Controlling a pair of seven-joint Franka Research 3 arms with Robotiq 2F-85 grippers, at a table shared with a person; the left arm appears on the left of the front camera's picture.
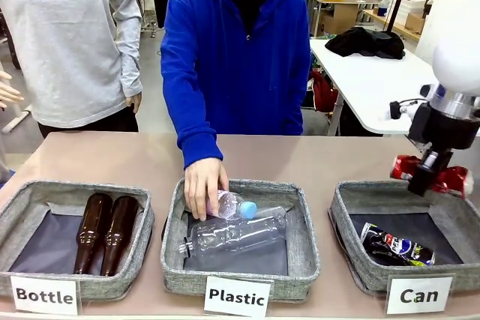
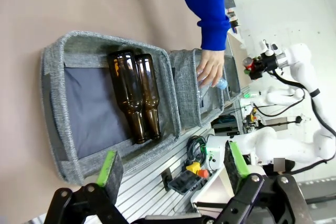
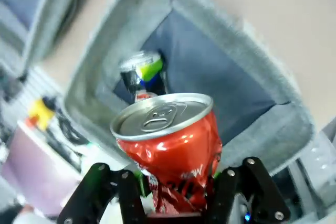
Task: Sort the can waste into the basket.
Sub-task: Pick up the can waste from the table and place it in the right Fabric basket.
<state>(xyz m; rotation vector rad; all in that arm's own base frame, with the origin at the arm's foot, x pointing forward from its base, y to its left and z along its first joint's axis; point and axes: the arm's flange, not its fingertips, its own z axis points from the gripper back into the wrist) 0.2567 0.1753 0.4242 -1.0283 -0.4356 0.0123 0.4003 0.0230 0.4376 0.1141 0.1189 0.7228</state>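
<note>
Two brown bottles [image 1: 105, 231] lie in the "Bottle" basket [image 1: 22, 211] (side by side); clear bottles [image 1: 236, 231] fill the "Plastic" basket [image 1: 304, 237].

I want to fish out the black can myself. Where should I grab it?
Grab the black can around its middle, reaching down from above. It lies on its side in the Can basket, so its round body faces up and the basket walls block a sideways reach.

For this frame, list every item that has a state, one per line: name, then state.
red can: crushed, held above the Can basket
right tool: shut on the red can
left tool: open, holding nothing
black can: lying on its side in the Can basket
clear bottles: lying in the Plastic basket, person's hand on one
brown bottles: lying side by side in the Bottle basket
</note>
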